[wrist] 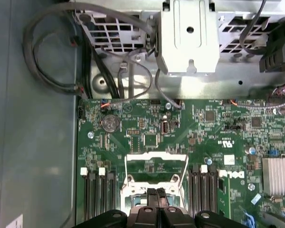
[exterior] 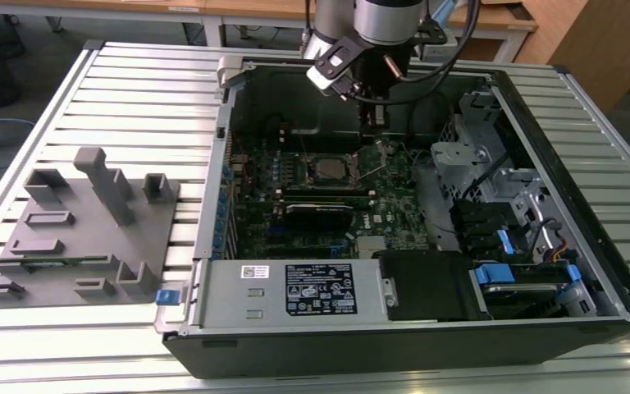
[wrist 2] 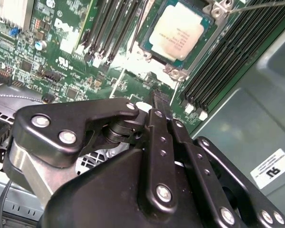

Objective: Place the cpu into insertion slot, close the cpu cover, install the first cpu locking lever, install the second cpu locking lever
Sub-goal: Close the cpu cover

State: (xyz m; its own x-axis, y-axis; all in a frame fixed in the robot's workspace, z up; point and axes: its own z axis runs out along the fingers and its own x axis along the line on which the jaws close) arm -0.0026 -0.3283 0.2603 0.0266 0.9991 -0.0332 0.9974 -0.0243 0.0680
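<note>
The cpu (wrist 2: pixel 176 37) lies flat in the insertion slot (wrist 2: pixel 154 51) on the green motherboard, its silvery top bare; in the exterior view the cpu (exterior: pixel 330 170) sits mid-board inside the open case. The cpu cover (wrist: pixel 156 156) stands swung up, with board showing through its square cut-out. My gripper (wrist: pixel 157 194) is shut with nothing between its black fingers (wrist 2: pixel 160 110). It hangs just beside the socket, at the raised cover's side. From above, the gripper (exterior: pixel 373 127) reaches down into the case at the exterior view's right of the socket. A thin wire lever (wrist 2: pixel 256 5) sticks out past the socket's corner.
Black memory slots (wrist 2: pixel 228 61) flank the socket. A finned heatsink (wrist: pixel 278 175) and loose cables (wrist: pixel 52 52) lie nearby, and a metal bracket (wrist: pixel 187 38) stands beyond the board's edge. A drive cage (exterior: pixel 490 164), a power supply (exterior: pixel 293 287) and a grey fixture plate (exterior: pixel 75 238) surround the board.
</note>
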